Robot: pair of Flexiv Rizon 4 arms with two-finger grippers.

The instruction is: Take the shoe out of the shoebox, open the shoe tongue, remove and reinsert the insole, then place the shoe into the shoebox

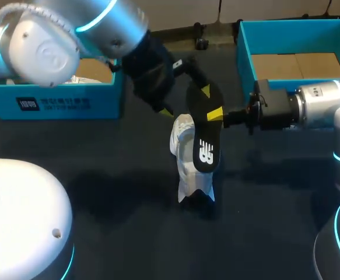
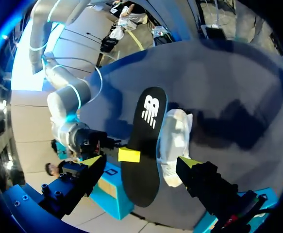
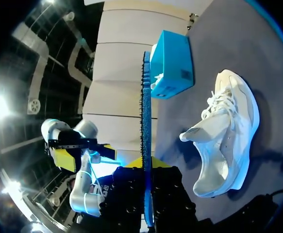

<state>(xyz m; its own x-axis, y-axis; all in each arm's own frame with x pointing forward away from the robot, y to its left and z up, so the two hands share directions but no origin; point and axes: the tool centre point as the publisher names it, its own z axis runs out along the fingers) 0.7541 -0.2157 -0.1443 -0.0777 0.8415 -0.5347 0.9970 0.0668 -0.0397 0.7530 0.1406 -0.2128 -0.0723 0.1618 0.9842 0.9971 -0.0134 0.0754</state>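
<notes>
noted the left box (image 1: 53, 102), blue, at the table's (image 1: 123, 233) far left edge, with something pale inside – too little shown to say what. traced the left arm in from the upper left corner to the left gripper (image 1: 186, 100), hanging over the middle of the table. found its yellow-tipped fingers (image 2: 95, 161) spread wide, both above the insole and touching neither face, so clamped on nothing.

found the white shoe (image 1: 184, 157) just beneath, out of both boxes, resting on the dark table top, laces and opening plain in the right wrist view. saw the black insole (image 1: 206, 143), white logo on its face, outside the shoe and held up over it, about level, below the left gripper's spread fingers.

found the right gripper (image 1: 216, 115), reaching in level from the right, pinched tight on the insole's far half – one yellow tip on each face. noted the right box (image 1: 244, 61), blue and open, at the far right corner, with a brown cardboard floor.
</notes>
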